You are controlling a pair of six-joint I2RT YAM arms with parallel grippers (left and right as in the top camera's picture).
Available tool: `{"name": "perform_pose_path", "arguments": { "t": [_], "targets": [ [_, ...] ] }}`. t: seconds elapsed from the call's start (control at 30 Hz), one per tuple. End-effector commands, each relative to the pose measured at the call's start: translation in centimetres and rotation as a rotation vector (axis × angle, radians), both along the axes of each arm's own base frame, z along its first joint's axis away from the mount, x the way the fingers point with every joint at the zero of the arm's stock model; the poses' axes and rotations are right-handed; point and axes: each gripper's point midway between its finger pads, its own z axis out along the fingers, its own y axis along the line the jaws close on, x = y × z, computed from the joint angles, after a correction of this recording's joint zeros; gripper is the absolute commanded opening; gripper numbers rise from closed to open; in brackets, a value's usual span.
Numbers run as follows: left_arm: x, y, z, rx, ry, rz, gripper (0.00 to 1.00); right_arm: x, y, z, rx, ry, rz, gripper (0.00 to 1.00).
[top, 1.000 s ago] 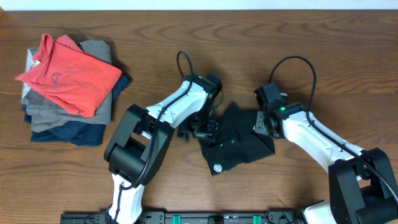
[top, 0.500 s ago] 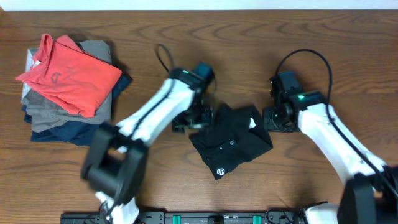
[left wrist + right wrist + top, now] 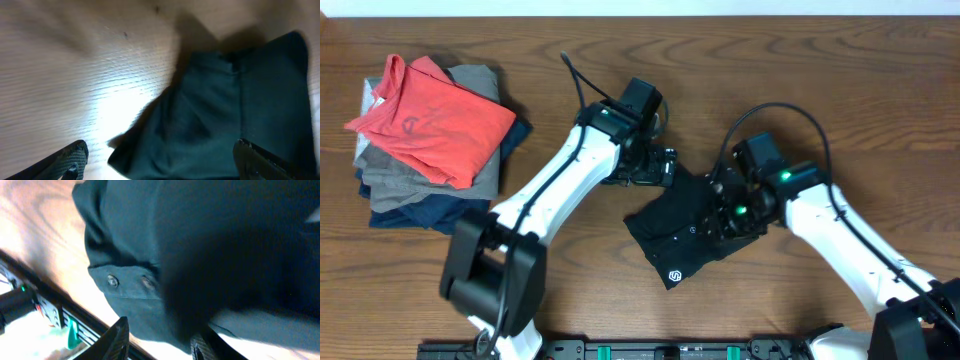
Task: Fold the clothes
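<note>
Hanging just over the upper left edge of the black shirt [image 3: 682, 232], the left gripper [image 3: 160, 162] has its fingers [image 3: 70, 156] far apart with nothing clamped. The right gripper [image 3: 159, 341] is raised above the shirt's right side, fingers partly apart against dark fabric; whether it pinches the cloth I cannot tell. The shirt lies in a rumpled bundle mid-table [image 3: 570, 290], white logo [image 3: 674, 276] up, well apart from the garment pile [image 3: 430, 140] at far left.

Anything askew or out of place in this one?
The folded black fabric shirt lies diagonal to the wooden table's edge, its outline uneven. The coral-red shirt sits crooked atop the stack of grey and navy garments at far left.
</note>
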Motion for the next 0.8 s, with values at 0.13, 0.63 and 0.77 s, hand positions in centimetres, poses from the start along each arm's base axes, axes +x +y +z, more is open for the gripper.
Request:
{"name": "perform_pose_path", "arguments": {
  "t": [0.13,0.63,0.77],
  "targets": [
    [-1.9,-0.1,-4.9,0.021,0.162,-0.047,0.94,-2.5,0.7,-4.4,-0.001,0.026,0.021,0.40],
    [-8.8,0.3,-7.2,0.142,0.474,-0.012,0.87,10.2,-10.8,-5.6,-0.463,-0.469,-0.435,0.45],
    [-8.7,0.2,-6.5,0.136,0.460,0.004,0.81,12.0,-8.4,-4.2,-0.338,-0.532,-0.372,0.50]
  ]
}}
